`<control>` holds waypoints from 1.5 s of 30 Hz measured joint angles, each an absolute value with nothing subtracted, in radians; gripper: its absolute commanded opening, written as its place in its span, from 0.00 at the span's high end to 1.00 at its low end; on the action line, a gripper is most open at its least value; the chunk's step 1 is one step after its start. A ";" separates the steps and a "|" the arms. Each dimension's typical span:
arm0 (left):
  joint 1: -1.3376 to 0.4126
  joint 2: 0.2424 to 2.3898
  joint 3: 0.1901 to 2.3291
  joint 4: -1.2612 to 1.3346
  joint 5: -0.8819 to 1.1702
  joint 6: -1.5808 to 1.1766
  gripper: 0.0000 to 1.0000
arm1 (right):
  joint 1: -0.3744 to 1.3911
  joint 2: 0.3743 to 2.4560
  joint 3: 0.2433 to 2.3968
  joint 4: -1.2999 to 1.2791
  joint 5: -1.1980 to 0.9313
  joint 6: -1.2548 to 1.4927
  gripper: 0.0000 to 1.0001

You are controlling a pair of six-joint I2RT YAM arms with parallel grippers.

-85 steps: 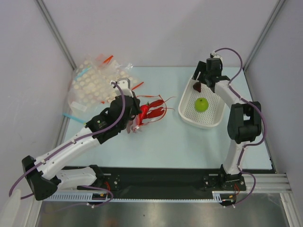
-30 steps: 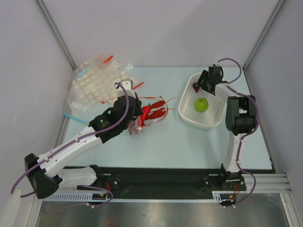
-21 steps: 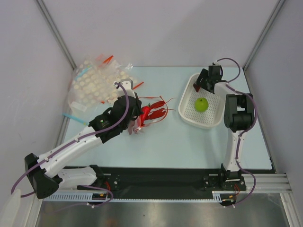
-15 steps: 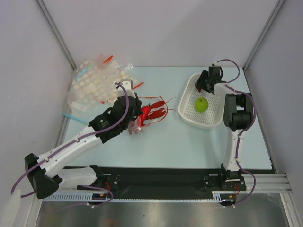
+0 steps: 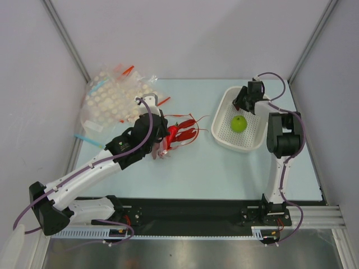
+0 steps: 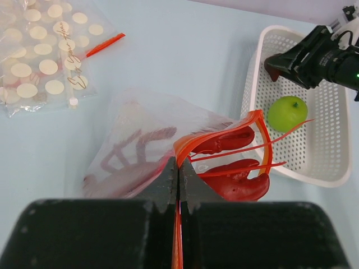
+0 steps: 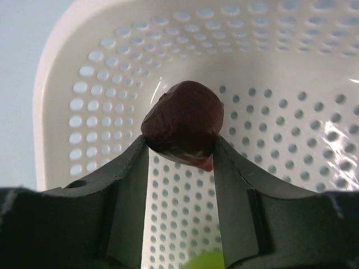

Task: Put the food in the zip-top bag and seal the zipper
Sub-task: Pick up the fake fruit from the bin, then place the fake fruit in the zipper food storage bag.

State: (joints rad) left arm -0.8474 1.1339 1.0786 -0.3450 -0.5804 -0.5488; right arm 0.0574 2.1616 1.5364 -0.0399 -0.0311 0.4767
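Underneath both my arms lies the pale blue table. Left of centre in the overhead frame, my left claw is clenched on the red-orange zipper strip of the clear crinkly plastic bag — the glossy red plastic toy lobster lies partly inside, its pincers at the gaping mouth. Upper right, my right claw grips a dark brown rounded lump inside the white perforated plastic basket — the small round green fruit sits near.

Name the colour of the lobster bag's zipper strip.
Red-orange; the zipper strip shows best in the left wrist view.
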 measured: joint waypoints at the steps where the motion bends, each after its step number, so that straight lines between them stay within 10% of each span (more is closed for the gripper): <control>1: -0.847 1.134 1.079 -0.345 -0.580 -0.549 1.00 | 0.059 2.140 1.514 -0.038 -0.022 0.473 0.74; 12: -0.847 1.134 1.079 -0.345 -0.563 -0.549 1.00 | 0.175 1.645 1.245 -0.001 0.105 0.421 0.76; 25: -0.847 1.153 1.079 -0.336 -0.510 -0.548 1.00 | 0.703 1.028 0.896 0.059 0.179 0.363 0.81; 40: -0.847 1.129 1.052 -0.276 -0.441 -0.532 1.00 | 0.955 1.122 0.838 0.188 0.147 0.211 0.81; 42: -0.847 1.124 1.048 -0.263 -0.429 -0.530 1.00 | 0.975 1.147 0.842 0.192 0.154 0.199 0.71; 45: -0.847 1.112 1.041 -0.252 -0.416 -0.529 1.00 | 0.991 1.187 0.847 0.191 0.164 0.183 0.24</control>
